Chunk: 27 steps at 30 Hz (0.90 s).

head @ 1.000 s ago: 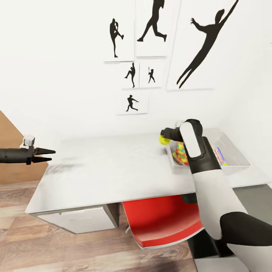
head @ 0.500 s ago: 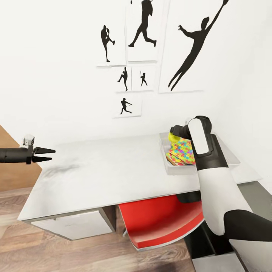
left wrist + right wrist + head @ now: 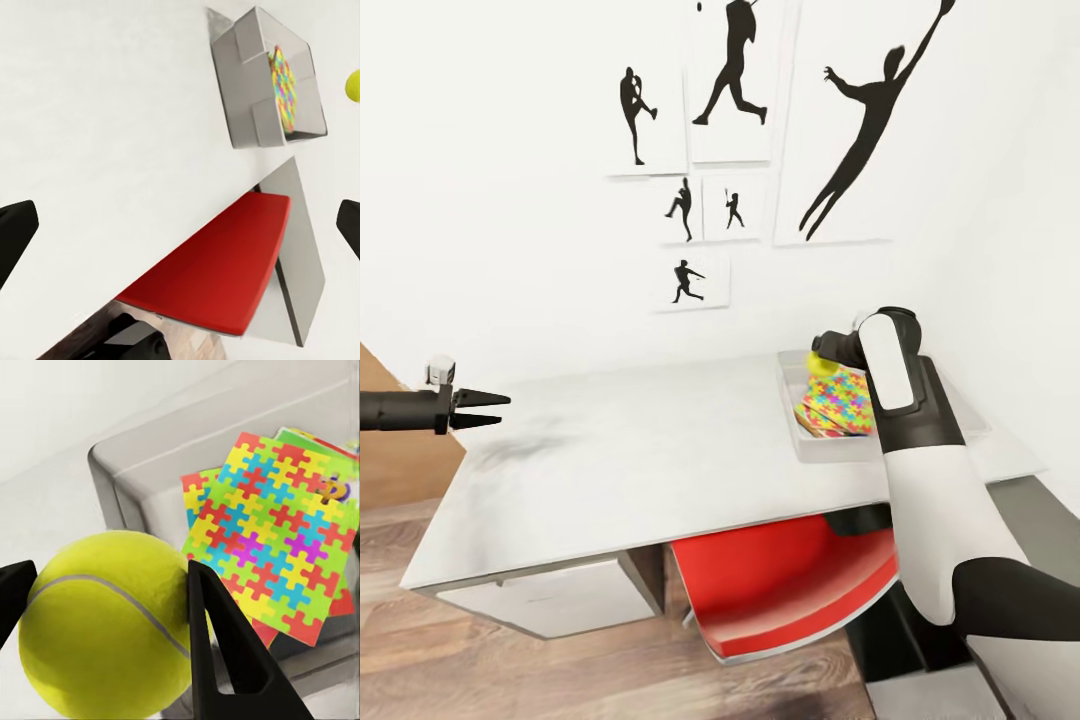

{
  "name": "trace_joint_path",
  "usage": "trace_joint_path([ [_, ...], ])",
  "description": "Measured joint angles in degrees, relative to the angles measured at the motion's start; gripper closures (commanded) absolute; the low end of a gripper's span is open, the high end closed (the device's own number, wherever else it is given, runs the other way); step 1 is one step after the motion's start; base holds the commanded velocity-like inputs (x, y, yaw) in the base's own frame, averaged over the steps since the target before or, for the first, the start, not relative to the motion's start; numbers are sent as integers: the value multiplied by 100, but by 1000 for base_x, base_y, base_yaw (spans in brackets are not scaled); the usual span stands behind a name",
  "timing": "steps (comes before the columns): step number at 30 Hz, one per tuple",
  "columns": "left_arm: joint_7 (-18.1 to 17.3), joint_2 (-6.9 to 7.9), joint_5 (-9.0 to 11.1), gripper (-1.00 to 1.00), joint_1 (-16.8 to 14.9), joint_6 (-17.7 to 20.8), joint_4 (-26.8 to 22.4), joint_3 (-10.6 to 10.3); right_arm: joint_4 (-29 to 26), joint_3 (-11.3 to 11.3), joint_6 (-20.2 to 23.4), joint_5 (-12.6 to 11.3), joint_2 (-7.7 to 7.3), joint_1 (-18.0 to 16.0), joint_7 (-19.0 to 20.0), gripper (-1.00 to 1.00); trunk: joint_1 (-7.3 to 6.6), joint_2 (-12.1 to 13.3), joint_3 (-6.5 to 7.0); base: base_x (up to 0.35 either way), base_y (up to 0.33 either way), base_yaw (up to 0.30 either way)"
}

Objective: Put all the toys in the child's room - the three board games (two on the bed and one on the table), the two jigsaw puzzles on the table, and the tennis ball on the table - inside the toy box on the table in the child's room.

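1. My right gripper [image 3: 112,615] is clamped on the tennis ball [image 3: 822,363], held over the toy box's [image 3: 800,437] left end.
2. The toy box sits at the tabletop's [image 3: 640,460] far right corner; a jigsaw puzzle [image 3: 270,540] lies on top inside, probably over a printed box.
3. My left gripper [image 3: 488,410] hangs agape off the tabletop's left edge, holding nothing.

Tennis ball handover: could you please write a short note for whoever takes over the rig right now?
Right gripper: fingers shut on the small yellow-green tennis ball, held above the left end of the long grey toy box.
Left gripper: open, empty, off the left end of the white-topped table.
Done: multicoloured jigsaw puzzles lie in the box, printed boxes partly hidden beneath.
Left: release the ball into the box; board game count cannot be confirmed.
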Motion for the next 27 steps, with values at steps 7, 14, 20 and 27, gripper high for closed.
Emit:
trace_joint_path([
  [7,0,-1,0,-100,-1,0,1,2,-2,1,1,1,2,3,0,100,0,0,0,0,0,-262],
  [14,1,5,-3,-100,-1,0,0,-1,-2,4,0,7,9,4,0,100,-1,0,0,63,96,-270],
  [20,0,9,-3,-100,1,0,-2,-2,-14,25,-13,57,6,5,-8,100,-2,-1,0,148,47,-78],
  [27,-1,2,0,-100,2,0,-2,2,-148,23,-28,47,7,40,-66,100,0,0,0,42,17,-5],
])
